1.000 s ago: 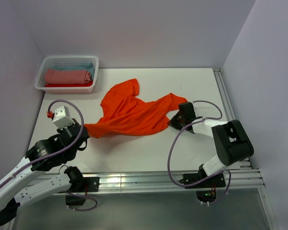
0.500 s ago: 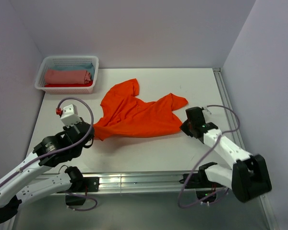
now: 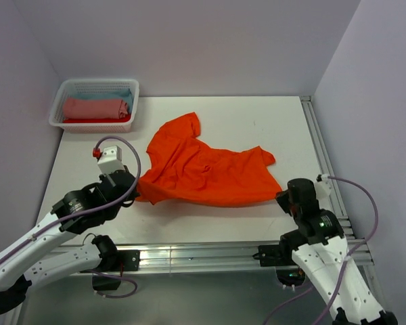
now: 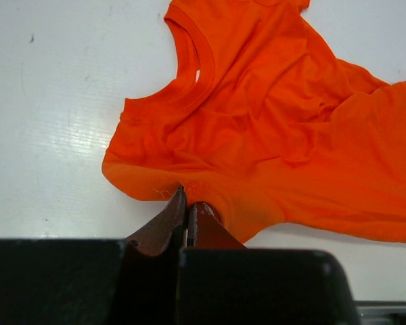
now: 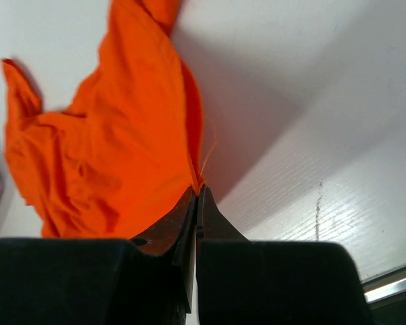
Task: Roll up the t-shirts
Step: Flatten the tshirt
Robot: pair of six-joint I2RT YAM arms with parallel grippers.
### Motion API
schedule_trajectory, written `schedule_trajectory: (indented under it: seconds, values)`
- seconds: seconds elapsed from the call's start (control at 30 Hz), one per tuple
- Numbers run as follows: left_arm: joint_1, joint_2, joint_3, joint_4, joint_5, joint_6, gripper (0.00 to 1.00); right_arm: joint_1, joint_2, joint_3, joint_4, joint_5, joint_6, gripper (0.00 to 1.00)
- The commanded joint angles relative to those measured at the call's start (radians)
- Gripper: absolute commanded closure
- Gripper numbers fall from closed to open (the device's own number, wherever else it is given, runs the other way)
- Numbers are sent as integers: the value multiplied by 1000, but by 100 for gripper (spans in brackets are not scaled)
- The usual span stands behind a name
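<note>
Two pinches hold one shirt, so read it from your left. Well beyond the left gripper (image 3: 139,195), up and to its left, the white basket (image 3: 98,80) holds a salmon-pink roll (image 3: 95,108), with light blue cloth (image 3: 120,95) behind it and a red strip (image 3: 88,120) along the front. The left gripper's jaws are together on an edge of the orange t-shirt (image 3: 210,176). In the left wrist view the cloth puckers right at the tips and the collar (image 4: 204,64) lies just ahead of them.

From those jaws the shirt spreads rightward across the table (image 3: 257,122), rumpled, with one sleeve reaching out ahead. At the far side the right gripper (image 3: 285,200) has its jaws clamped on the shirt's right edge. The right wrist view shows the hem drawn to a point between the tips, and the cloth there seems lifted a little off the table.

Judge it light, limp and somewhat stretchy. It will sag, drag and wrinkle rather than keep a shape, and a thin pinch could slip free under a hard pull. Take it at corners or hems, where doubled cloth gives the pads something to bite. Pull evenly outward to flatten it before you roll.
</note>
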Motion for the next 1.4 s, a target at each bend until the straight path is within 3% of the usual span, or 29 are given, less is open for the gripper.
schedule_trajectory:
  seconds: [0.0,0.13,0.33,0.4,0.53,0.63,0.73,0.8,0.87,1.0,1.1,1.23,1.37]
  values:
    - [-2,-15,23,40,55,46,100,0,-95,62,-140,75,42,100]
    - [-2,-4,58,60,62,55,100,0,-156,59,-87,51,39,100]
    - [4,150,207,74,-6,81,100,0,60,156,60,9,-7,100]
    - [37,223,273,92,72,110,100,0,170,212,87,20,-24,100]
    - [273,414,371,262,345,245,100,-3,350,415,159,2,-79,100]
    - [397,545,492,252,373,291,100,-12,466,558,237,-67,-179,100]
    - [455,660,795,183,379,352,100,-46,562,765,262,-152,-270,100]
    - [456,685,912,135,384,404,100,-55,603,941,240,-161,-311,100]
    - [456,664,1025,146,379,434,100,-55,612,1040,237,-175,-357,100]
    - [455,454,1032,271,303,529,100,-57,540,1178,307,-163,-426,100]
    - [456,282,953,421,296,558,100,-57,430,1145,414,-181,-484,100]
    - [456,179,917,494,408,572,100,-57,278,1088,479,-176,-497,100]
    - [456,227,1004,428,441,561,100,-57,247,1106,446,-163,-489,100]
